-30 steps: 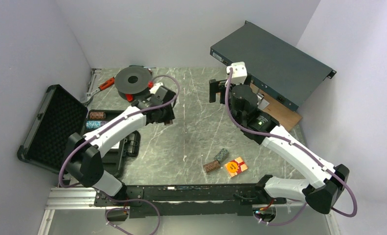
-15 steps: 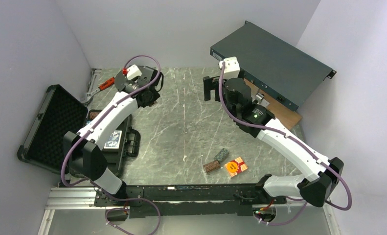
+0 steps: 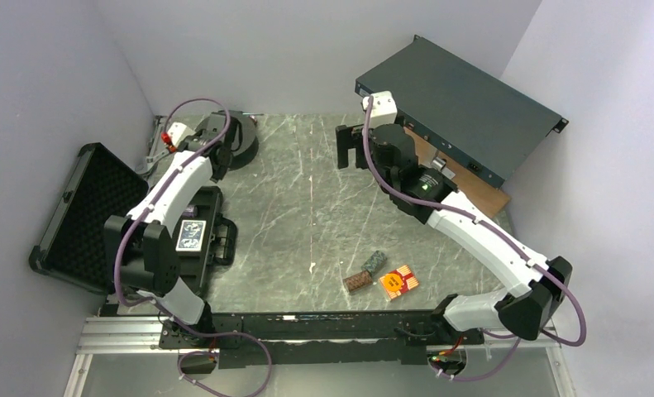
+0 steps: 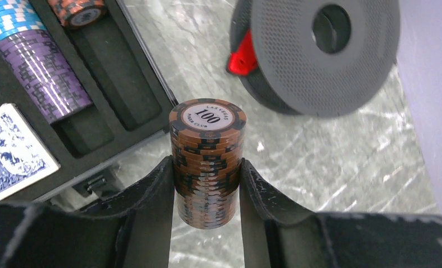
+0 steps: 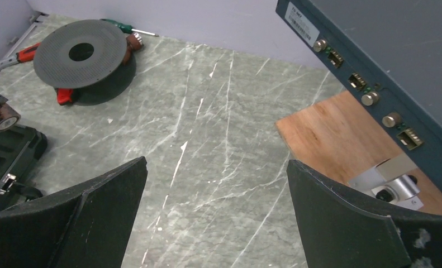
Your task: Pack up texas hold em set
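Left gripper (image 4: 207, 174), pinching brown chip stack (image 4: 208, 139), now nearer briefcase (image 3: 92, 215); right gripper (image 5: 216, 162) spread, nudged left

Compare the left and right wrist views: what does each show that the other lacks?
Left wrist only: the left gripper clamping a brown poker-chip stack marked 100, a purple chip stack, a blue-backed card deck. Right wrist only: the right gripper, open and empty, the flat dark-grey metal box, a wooden board. Both: the black round perforated spool, the foam-lined black plastic briefcase, the grey marble tabletop; perhaps that brown stack, at the right view's edge.
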`<move>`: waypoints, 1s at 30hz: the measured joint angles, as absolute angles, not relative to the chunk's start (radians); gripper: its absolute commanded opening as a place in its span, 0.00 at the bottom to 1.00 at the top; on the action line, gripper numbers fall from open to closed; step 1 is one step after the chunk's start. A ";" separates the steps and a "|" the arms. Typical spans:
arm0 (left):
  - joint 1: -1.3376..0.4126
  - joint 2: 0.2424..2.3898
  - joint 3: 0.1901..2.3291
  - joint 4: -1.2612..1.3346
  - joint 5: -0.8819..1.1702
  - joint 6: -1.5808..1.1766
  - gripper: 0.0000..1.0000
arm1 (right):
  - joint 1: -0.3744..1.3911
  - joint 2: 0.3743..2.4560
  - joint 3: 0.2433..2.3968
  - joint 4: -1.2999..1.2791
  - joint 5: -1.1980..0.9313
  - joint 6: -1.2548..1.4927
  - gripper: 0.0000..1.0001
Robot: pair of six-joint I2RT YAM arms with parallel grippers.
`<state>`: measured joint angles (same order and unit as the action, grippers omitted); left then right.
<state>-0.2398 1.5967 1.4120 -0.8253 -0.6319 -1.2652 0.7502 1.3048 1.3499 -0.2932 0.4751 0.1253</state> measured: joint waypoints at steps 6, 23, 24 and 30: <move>-0.139 1.615 1.333 -0.778 -0.613 -1.306 0.00 | 0.750 1.344 1.367 -0.325 0.451 0.158 1.00; -0.010 1.655 1.246 -0.723 -0.553 -1.397 0.00 | 0.751 1.459 1.416 -0.404 0.424 0.165 1.00; -0.010 1.655 1.246 -0.726 -0.553 -1.405 0.00 | 0.751 1.464 1.422 -0.405 0.420 0.166 1.00; 0.036 1.659 1.246 -0.746 -0.509 -1.445 0.00 | 0.753 1.486 1.431 -0.404 0.409 0.168 1.00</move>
